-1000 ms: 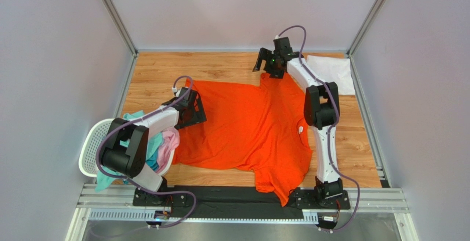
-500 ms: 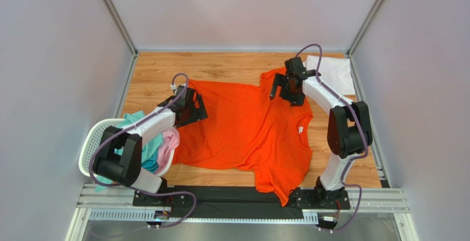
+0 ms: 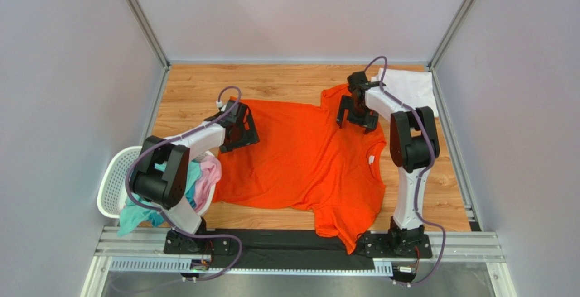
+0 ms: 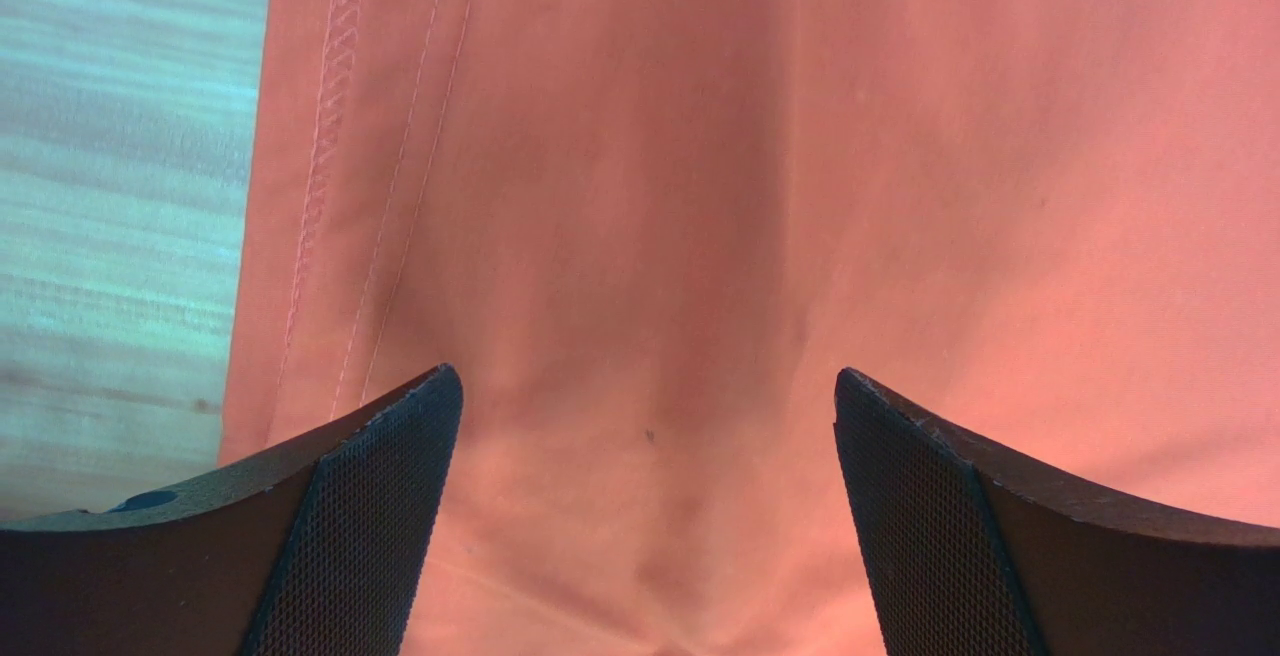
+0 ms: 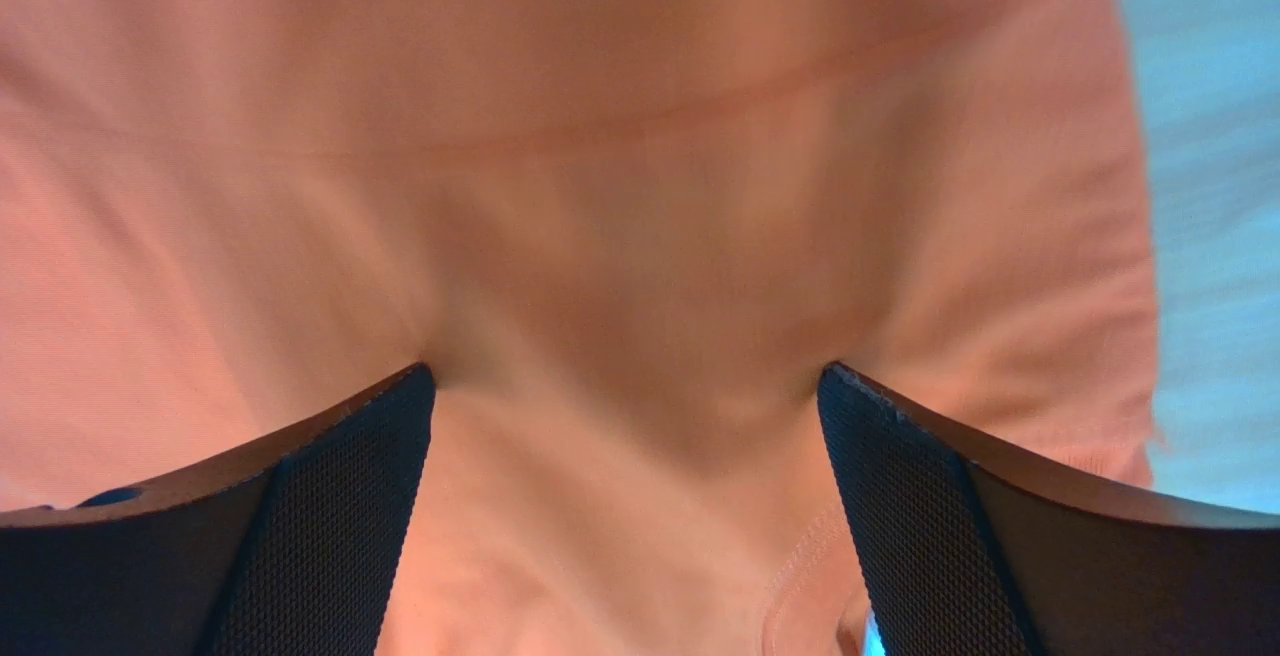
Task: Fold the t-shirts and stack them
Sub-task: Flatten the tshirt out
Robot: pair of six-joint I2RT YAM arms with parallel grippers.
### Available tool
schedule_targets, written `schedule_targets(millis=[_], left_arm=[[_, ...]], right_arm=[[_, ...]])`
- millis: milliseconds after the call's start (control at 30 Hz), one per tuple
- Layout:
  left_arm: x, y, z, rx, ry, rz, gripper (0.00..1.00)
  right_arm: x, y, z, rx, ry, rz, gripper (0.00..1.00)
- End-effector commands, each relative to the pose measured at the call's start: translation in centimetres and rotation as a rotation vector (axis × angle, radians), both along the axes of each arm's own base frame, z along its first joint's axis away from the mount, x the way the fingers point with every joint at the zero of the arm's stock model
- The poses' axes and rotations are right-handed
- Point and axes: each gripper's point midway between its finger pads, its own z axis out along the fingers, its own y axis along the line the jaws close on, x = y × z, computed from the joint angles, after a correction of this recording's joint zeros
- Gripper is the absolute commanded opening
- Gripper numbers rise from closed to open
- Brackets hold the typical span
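On the table (image 3: 190, 86), orange shirt (image 3: 306, 164) lies spread flat, left gripper (image 3: 238, 132) wide over its far-left hem corner, right gripper (image 3: 355, 113) wide over the far sleeve, neither holding cloth; both are already down at the cloth with open jaws.

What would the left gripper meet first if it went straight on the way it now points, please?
Most likely the orange t-shirt, just inside its stitched hem: the left gripper points its open jaws down at that cloth, perhaps touching it.
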Motion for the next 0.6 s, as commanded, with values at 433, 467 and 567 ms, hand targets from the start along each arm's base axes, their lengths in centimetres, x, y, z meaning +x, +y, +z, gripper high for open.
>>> schedule_targets(millis=[433,467,567], left_arm=[[4.3,-0.7,-1.4,0.038,0.05,0.079,1.0],[5.0,-0.8,-1.3,0.038,0.046,0.079,1.0],[5.6,-1.0,-1.2,0.04,0.051,0.078,1.0]], right_arm=[[9.2,-2.0,-1.3,-0.006,0.004,0.019,1.0],[9.6,-2.1,-1.4,-0.004,-0.003,0.021,1.0],[12.1,-2.2,-1.1,0.027,-0.053,0.025,1.0]])
